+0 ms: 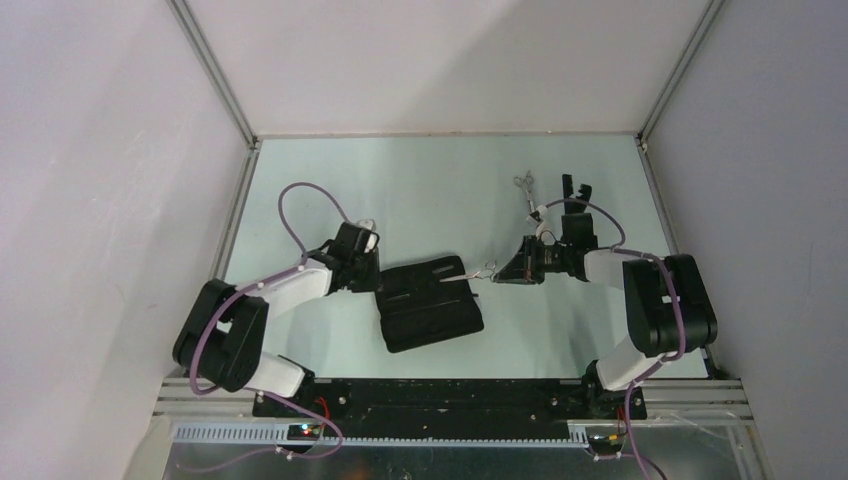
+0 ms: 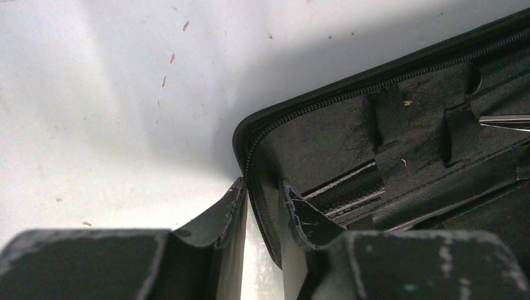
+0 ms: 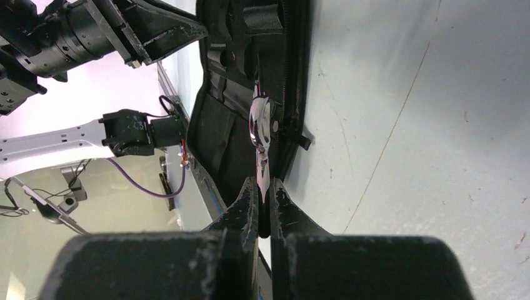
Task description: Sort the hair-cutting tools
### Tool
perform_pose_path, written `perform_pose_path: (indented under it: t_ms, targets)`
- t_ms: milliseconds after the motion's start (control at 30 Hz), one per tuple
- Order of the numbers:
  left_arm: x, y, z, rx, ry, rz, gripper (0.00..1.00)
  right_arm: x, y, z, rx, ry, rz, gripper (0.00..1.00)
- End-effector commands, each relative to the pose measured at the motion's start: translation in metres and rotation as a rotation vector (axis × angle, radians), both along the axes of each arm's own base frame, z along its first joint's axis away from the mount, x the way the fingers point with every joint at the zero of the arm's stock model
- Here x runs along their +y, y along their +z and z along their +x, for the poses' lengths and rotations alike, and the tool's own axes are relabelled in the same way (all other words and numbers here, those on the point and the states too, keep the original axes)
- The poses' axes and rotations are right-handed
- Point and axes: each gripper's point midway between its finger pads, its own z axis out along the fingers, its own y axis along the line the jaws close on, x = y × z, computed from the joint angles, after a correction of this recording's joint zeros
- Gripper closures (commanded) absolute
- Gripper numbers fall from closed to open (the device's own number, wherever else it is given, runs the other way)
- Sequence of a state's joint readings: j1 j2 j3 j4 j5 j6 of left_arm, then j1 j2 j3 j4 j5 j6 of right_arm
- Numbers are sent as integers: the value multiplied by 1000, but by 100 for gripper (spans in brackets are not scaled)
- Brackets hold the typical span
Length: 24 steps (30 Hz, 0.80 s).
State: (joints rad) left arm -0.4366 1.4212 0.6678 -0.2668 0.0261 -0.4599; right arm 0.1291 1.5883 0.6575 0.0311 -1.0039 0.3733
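The left hand (image 2: 262,187) is straddling the open zip case's (image 1: 430,310) rim, fingers partly apart; whether they are pinching it I cannot tell. The right hand (image 3: 264,184) is clamping one pair of scissors (image 3: 260,119), its tip reaching over the case. The second pair (image 1: 525,190) and one black comb-like tool (image 1: 568,188) are lying on the table (image 1: 420,180) beyond, seemingly unsorted.

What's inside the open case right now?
Inside the black zip case, empty elastic loops show, plus the blade tips of the silver scissors that the right gripper holds, reaching in from its right edge. No other tool is visible. Anything beneath the lining is hidden.
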Motion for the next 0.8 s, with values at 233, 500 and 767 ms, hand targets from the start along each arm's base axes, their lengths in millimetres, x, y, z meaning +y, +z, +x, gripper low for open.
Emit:
perform_pose_path:
  t_ms: [233, 500, 767]
  targets:
    - [-18, 16, 18, -81, -90, -62, 80, 9, -1, -6, -6, 114, 66, 100]
    - [-21, 17, 12, -79, -71, -103, 82, 19, 0, -10, 16, 151, 115, 100]
    - [-28, 18, 1, -61, -37, -186, 85, 23, -5, -6, 67, 126, 127, 100]
